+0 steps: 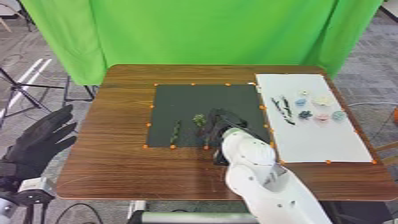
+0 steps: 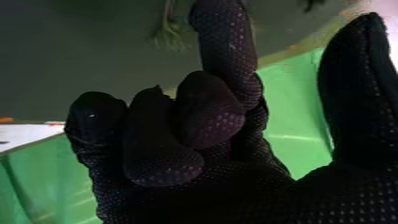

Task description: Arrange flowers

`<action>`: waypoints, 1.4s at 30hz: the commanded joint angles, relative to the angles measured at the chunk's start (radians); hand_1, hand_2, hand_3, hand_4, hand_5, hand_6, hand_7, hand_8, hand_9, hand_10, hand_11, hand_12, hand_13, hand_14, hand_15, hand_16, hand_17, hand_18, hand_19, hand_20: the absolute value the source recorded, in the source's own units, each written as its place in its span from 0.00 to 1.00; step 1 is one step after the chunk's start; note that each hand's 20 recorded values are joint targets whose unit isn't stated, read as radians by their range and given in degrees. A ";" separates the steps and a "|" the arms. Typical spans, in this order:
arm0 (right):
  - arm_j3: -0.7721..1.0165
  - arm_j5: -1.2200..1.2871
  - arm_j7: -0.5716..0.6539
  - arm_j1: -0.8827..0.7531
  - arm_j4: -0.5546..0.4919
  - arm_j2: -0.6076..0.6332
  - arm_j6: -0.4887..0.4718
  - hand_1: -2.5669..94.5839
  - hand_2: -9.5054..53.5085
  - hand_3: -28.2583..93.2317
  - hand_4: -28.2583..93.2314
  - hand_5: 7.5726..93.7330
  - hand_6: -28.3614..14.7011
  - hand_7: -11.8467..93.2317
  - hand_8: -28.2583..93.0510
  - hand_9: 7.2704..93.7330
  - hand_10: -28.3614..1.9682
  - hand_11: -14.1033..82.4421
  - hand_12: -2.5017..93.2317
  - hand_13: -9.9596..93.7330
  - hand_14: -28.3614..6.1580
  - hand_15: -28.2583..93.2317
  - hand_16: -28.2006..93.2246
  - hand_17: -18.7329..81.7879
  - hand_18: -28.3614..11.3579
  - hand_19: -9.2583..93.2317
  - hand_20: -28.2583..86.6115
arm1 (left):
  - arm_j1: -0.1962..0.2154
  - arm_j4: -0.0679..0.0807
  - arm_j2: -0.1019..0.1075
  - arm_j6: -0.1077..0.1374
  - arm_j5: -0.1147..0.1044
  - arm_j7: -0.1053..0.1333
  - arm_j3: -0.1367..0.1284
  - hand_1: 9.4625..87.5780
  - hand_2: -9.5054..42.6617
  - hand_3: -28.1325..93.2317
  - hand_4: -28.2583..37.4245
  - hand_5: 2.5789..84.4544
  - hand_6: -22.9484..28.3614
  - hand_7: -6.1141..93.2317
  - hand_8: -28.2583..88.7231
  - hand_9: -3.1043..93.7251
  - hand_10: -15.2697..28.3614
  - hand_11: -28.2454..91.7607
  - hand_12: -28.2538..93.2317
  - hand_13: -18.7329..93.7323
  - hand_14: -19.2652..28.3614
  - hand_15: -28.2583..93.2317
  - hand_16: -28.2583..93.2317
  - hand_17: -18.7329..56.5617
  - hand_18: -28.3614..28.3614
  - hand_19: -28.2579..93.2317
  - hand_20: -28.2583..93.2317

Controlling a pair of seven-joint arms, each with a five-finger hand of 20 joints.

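Can see in the head view the black-gloved right hand over the black rectangular mat with orange marks along its edges, within the side of that mat nearest the white sheet. Can make out a bushy green sprig on the mat, just beside the fingers, and a slender green sprig farther from them. Can find on the sheet, to the mat's right, slim dark stems and small rounded flowers in pale blue, cream, pink and teal, all well apart from the fingers. Can place the black-gloved left hand well to the mat's left, past the brown wooden table, fingers straight and slightly spread. Can see in the right wrist view the right hand with one finger straight, others bent toward the palm, and the thumb held wide of them. Can spot over the mat a thin stem with a frayed green end, near the straight finger, on the side away from the thumb.
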 commanded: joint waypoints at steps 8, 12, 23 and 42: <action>0.168 0.074 0.096 0.037 0.030 0.300 0.083 0.18 0.04 0.84 0.01 0.55 0.47 0.40 0.15 0.61 0.41 0.61 0.39 0.66 0.41 0.85 0.49 0.46 0.09 0.97 0.72 | 0.025 -0.009 -0.018 -0.010 0.003 0.003 -0.013 0.21 0.00 0.79 0.04 0.22 0.45 0.22 0.17 0.19 0.52 0.27 0.44 0.27 0.62 0.29 0.33 0.08 0.81 0.48 0.32; 0.184 0.081 0.118 0.033 0.059 0.350 0.083 0.17 0.03 0.83 0.00 0.51 0.43 0.35 0.17 0.58 0.34 0.60 0.38 0.65 0.40 0.85 0.48 0.45 0.10 0.97 0.73 | 0.022 -0.006 -0.012 -0.012 0.000 0.007 -0.010 0.21 0.00 0.79 0.04 0.22 0.45 0.23 0.17 0.19 0.52 0.27 0.44 0.27 0.62 0.29 0.33 0.08 0.81 0.48 0.32; 0.138 0.042 0.117 0.051 0.130 0.435 0.108 0.18 0.00 0.84 0.00 0.51 0.45 0.41 0.16 0.56 0.35 0.69 0.42 0.65 0.41 0.85 0.47 0.45 0.10 0.97 0.73 | 0.028 -0.012 -0.029 -0.009 0.002 0.007 -0.009 0.21 0.00 0.79 0.04 0.22 0.46 0.23 0.17 0.19 0.52 0.27 0.44 0.27 0.62 0.29 0.33 0.08 0.81 0.48 0.32; 0.091 0.047 0.018 0.044 0.239 0.441 0.188 0.45 0.03 0.84 0.00 0.64 0.62 0.54 0.30 0.74 0.54 0.72 0.44 0.77 0.57 0.86 0.50 0.52 0.15 1.00 0.71 | 0.016 -0.009 -0.034 -0.006 0.000 -0.001 0.002 0.21 0.02 0.79 0.03 0.22 0.46 0.22 0.17 0.19 0.53 0.27 0.44 0.27 0.62 0.29 0.33 0.08 0.81 0.48 0.32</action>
